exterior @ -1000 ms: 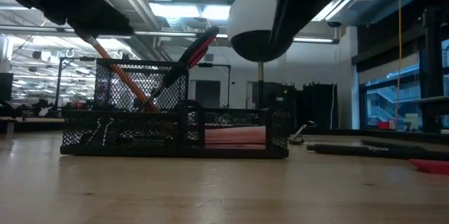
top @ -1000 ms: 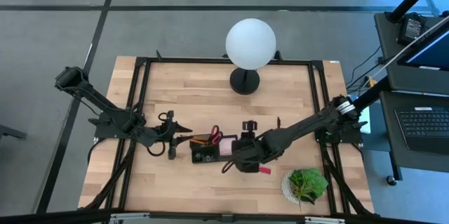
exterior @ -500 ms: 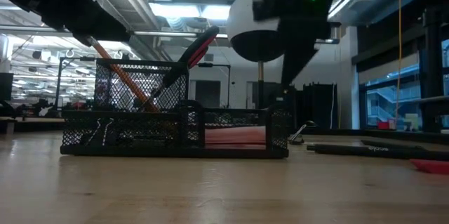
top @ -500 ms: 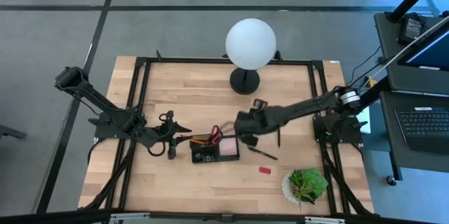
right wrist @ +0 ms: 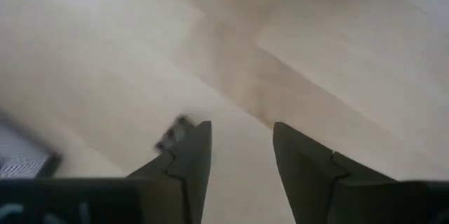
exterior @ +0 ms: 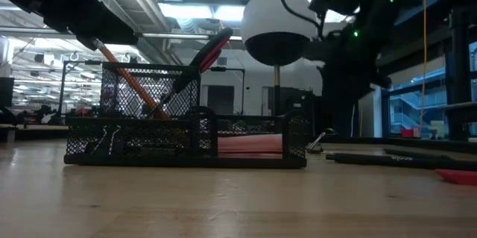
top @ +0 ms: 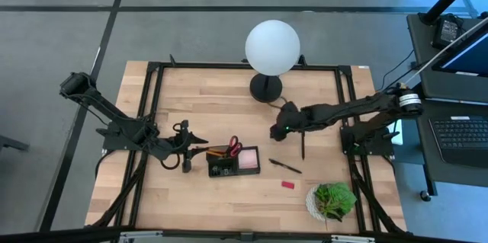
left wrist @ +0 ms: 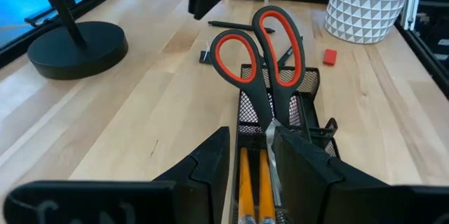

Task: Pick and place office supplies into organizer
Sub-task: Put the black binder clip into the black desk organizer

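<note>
Right claw empty above the surface, loose supplies waiting beside the organizer.

The right claw (top: 279,130) hangs spread and holding nothing, between the lamp base (top: 265,87) and the organizer (top: 233,162), probably lining up for one of the loose items below it. Two pens (top: 285,166) and a red eraser (top: 287,184) lie on the surface (top: 213,91) to the organizer's right, near the potted plant (top: 332,200). The scissors (left wrist: 258,48) and two pencils (left wrist: 245,182) lean in the tall compartment so their ends stick out, and the sticky pad (top: 249,158) lies flat in a low one. The left claw (top: 200,151) waits spread just left of the organizer, aimed at the scissors, gripping nothing.
</note>
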Controlling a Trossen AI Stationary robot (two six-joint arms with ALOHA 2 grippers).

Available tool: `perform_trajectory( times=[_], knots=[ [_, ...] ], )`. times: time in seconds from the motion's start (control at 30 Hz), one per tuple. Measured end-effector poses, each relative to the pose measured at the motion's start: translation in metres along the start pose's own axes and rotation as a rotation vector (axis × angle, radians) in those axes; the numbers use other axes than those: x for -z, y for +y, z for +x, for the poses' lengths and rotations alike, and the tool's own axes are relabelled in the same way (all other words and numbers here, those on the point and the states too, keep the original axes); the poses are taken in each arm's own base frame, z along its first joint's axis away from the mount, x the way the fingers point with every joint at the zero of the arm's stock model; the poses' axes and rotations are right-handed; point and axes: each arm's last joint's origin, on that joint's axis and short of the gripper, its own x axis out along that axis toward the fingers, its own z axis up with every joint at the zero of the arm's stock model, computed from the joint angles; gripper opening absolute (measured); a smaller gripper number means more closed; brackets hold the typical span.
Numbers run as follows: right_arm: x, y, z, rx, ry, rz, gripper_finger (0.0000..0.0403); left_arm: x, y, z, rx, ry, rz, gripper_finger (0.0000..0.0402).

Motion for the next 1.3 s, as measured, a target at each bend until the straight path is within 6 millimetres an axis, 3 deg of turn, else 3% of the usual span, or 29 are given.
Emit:
perform_trajectory(
  times=[0.13, 0.37, 0.97, 1.3],
  knots=[
    [0.008, -0.005, 0.009, -0.037, -0.005, 0.095, 0.0156, 0.000, 0.000, 0.000, 0.000, 0.000, -0.009, 0.0106],
    [0.014, -0.004, 0.018, -0.172, -0.016, 0.115, 0.0156, 0.000, 0.000, 0.000, 0.007, 0.003, -0.010, 0.0106],
    [0.023, 0.003, 0.026, -0.201, -0.015, 0.155, 0.0156, 0.002, -0.002, 0.000, 0.090, 0.045, -0.004, 0.0106],
    [0.029, 0.009, 0.043, -0.197, 0.006, 0.182, 0.0156, 0.004, -0.004, 0.000, 0.153, 0.082, 0.010, 0.0106]
  ],
)
